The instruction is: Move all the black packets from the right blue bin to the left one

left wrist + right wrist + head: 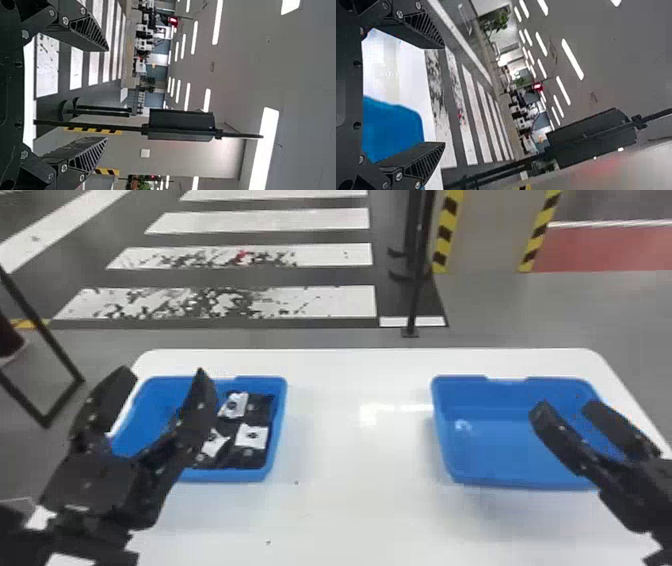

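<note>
My left gripper stands open over the left blue bin, nothing between its fingers. In that bin lie several black packets with white labels, mostly along its right side; the gripper hides part of the bin. The right blue bin shows a bare blue floor where it is visible. My right gripper, also open and holding nothing, is above that bin's right part. The left wrist view has the left gripper with fingers wide apart. In the right wrist view the right gripper is spread beside the blue bin.
Both bins stand on a white table, with a wide gap of tabletop between them. Beyond the far edge a black pole rises from the floor. A black frame stands at the far left, off the table.
</note>
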You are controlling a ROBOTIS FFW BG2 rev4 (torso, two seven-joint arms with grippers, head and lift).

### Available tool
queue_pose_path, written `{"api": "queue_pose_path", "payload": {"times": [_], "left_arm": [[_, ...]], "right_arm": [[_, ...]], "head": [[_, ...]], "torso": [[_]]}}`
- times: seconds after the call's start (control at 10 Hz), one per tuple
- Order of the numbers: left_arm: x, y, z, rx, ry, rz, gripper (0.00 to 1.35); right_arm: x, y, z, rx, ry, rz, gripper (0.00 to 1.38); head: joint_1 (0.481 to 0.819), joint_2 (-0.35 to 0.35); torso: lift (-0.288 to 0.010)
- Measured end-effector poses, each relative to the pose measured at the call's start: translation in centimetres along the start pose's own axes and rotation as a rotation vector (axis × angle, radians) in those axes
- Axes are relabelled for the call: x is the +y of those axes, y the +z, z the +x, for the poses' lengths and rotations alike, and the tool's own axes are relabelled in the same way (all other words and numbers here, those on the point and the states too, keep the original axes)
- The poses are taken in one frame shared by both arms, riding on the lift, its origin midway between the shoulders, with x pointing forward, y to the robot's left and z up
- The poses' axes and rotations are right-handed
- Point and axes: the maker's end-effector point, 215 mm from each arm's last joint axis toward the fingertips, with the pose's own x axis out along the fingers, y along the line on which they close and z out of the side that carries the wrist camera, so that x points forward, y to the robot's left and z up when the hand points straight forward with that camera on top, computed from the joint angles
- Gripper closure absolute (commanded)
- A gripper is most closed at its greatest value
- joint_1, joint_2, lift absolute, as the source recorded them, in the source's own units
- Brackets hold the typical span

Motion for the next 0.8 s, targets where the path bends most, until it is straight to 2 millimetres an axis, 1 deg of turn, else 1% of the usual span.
{"api": "queue_pose_path", "payload": {"times": [0.1, 0.2, 0.3, 0.4, 0.5, 0.6, 0.7, 0.8], "left_arm": [[1.4, -1.8, -0.6, 0.034, 0.029, 0.052, 0.26], [2.4, -2.7, -1.1, 0.043, 0.056, 0.104, 0.26], [2.4, -2.8, -1.5, 0.037, 0.060, 0.135, 0.26], [1.9, -2.6, -1.7, 0.028, 0.051, 0.133, 0.26], [1.5, -2.0, -2.4, 0.023, 0.048, 0.119, 0.26], [2.1, -1.2, -3.5, 0.028, 0.065, 0.121, 0.26], [3.1, -0.4, -4.6, 0.033, 0.091, 0.129, 0.26], [3.5, 0.1, -5.1, 0.040, 0.101, 0.137, 0.26]], "right_arm": [[-0.4, -0.2, -1.6, 0.024, -0.056, -0.070, 0.18], [-0.5, 0.0, -2.7, 0.035, -0.100, -0.146, 0.18], [-0.2, 0.1, -3.5, 0.037, -0.131, -0.202, 0.18], [0.3, -0.6, -4.1, 0.043, -0.140, -0.210, 0.18], [1.0, -1.0, -4.5, 0.047, -0.138, -0.208, 0.18], [1.5, -1.0, -4.8, 0.046, -0.140, -0.216, 0.18], [1.6, -0.9, -5.1, 0.045, -0.144, -0.220, 0.18], [1.6, -0.6, -5.2, 0.041, -0.146, -0.225, 0.18]], "head": [[0.695, 0.003], [0.695, 0.013], [0.695, 0.014], [0.695, 0.013], [0.695, 0.014], [0.695, 0.025], [0.695, 0.049], [0.695, 0.061]], "torso": [[-0.140], [-0.140], [-0.140], [-0.140], [-0.140], [-0.140], [-0.140], [-0.140]]}}
